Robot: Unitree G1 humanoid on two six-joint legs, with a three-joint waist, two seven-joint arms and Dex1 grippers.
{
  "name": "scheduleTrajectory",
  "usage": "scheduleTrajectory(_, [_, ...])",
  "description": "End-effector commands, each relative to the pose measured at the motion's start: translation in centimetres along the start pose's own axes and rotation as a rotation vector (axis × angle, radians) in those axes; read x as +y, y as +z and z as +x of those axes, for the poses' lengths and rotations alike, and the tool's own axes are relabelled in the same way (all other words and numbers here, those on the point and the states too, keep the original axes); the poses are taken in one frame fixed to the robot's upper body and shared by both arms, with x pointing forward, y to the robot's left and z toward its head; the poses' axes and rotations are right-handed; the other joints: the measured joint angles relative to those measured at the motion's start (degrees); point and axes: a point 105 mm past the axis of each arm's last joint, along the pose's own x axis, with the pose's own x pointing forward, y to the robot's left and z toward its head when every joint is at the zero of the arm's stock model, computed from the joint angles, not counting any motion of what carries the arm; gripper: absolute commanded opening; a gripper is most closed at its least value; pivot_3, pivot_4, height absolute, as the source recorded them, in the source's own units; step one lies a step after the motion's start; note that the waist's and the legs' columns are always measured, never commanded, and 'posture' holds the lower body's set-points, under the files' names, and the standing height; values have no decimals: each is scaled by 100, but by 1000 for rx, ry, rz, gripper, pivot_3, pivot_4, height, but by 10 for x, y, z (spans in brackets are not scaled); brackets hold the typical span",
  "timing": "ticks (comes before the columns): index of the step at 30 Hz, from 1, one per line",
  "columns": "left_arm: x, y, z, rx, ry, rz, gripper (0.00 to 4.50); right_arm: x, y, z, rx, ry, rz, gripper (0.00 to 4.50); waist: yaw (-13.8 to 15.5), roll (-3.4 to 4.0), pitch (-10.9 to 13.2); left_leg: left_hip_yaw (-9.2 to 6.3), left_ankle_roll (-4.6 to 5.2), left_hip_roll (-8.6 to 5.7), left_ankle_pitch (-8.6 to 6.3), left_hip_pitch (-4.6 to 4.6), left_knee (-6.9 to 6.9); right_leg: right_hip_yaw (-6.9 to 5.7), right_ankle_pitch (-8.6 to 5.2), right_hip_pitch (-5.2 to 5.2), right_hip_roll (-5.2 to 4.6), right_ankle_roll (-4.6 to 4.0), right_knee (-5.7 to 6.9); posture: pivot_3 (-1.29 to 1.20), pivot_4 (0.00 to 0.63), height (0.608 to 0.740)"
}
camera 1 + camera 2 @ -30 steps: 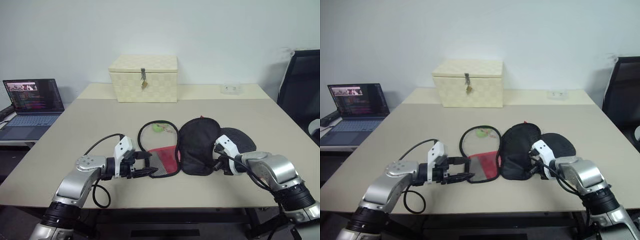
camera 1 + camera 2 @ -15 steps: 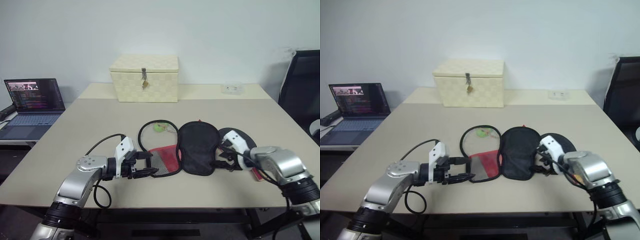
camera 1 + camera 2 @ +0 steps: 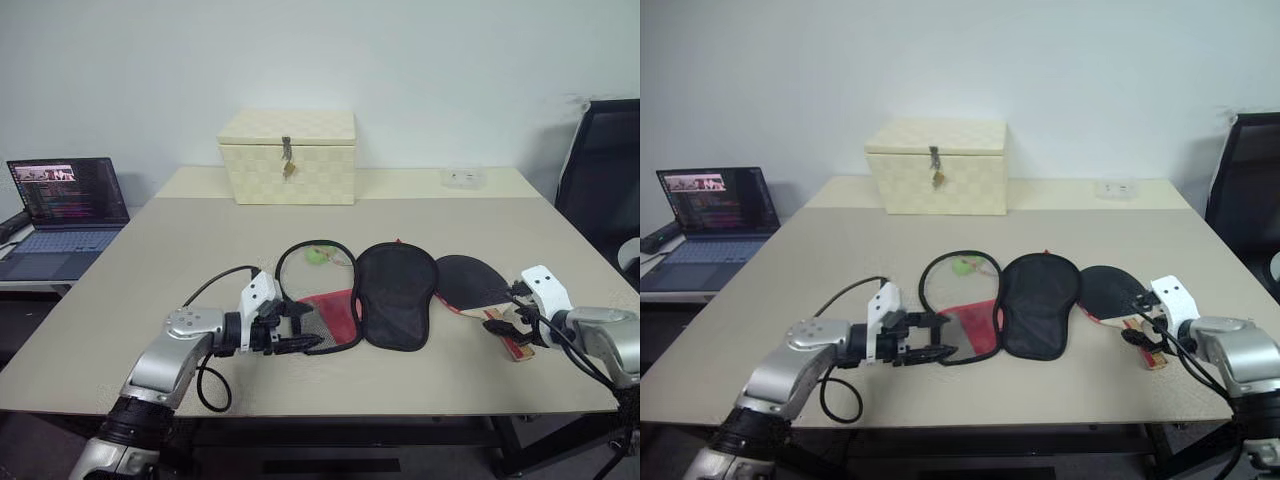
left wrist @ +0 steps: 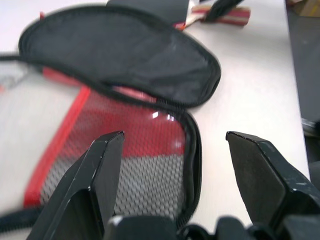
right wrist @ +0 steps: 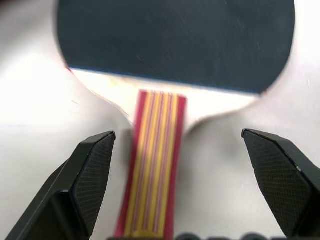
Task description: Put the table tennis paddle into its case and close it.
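Black-rubber, wood-handled table tennis paddle [image 3: 478, 285] lies on beige table [image 3: 190, 240] beside opened black-and-red fabric case [image 3: 370, 295]; right gripper [image 3: 512, 312] jaws spread astride its handle for pickup; left gripper [image 3: 303, 326] jaws spread over case's edge, likely to steady it.

Your two head views look forward and down over the table [image 3: 180, 240] from nearly the same spot, sharing the whole scene. Your left wrist view sits close over the case [image 4: 150, 140]; your right wrist view sits close above the paddle [image 5: 165, 60].
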Motion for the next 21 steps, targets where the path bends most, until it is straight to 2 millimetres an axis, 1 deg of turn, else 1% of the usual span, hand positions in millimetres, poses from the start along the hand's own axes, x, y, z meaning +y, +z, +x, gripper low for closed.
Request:
scheduleTrajectory(1, [4, 24, -1, -56, -24, 52, 3558, -7, 1, -4, -33, -51, 25, 4465, 2, 0, 0, 0, 0, 0, 0, -1, 1, 0, 0, 0, 0, 0, 0, 0, 150, 740])
scheduleTrajectory(6, [5, 24, 1, -52, -26, 63, 3558, -3, -6, 5, -30, -63, 78, 4465, -17, -1, -1, 3, 0, 1, 0, 9, 3, 3, 1, 8, 2, 1, 1, 0, 150, 740])
scheduleTrajectory(10, [4, 22, 0, -50, -22, 62, 3558, 2, -8, 13, -26, -87, 83, 3652, -40, -12, -7, 6, 0, 7, 0, 24, 5, 7, 0, 21, 7, 3, 2, 0, 150, 740])
scheduleTrajectory(15, [6, 20, -2, -49, -4, 58, 3558, -5, -2, 15, -53, -160, 96, 2083, -47, -13, -8, 12, 0, 7, 1, 70, 6, 18, -7, 67, 6, 29, -3, 0, 150, 740])
scheduleTrajectory(18, [6, 20, -3, -49, 5, 57, 3558, -18, 8, 11, -89, -224, 96, 1171, -38, -13, -8, 13, 0, 6, 2, 73, 10, 19, -5, 73, 5, 35, -4, 0, 150, 740])
scheduleTrajectory(19, [6, 20, -5, -50, 13, 54, 3558, -26, 15, 6, -112, -256, 96, 1093, -33, -13, -8, 14, 0, 5, 2, 73, 11, 20, -5, 73, 5, 36, -4, 0, 150, 740])
scheduleTrajectory(21, [7, 19, -7, -51, 23, 51, 3558, -38, 29, -3, -155, -296, 102, 1093, -18, -9, -5, 15, 0, 3, 2, 69, 11, 22, -4, 68, 4, 37, -4, 0, 150, 740])
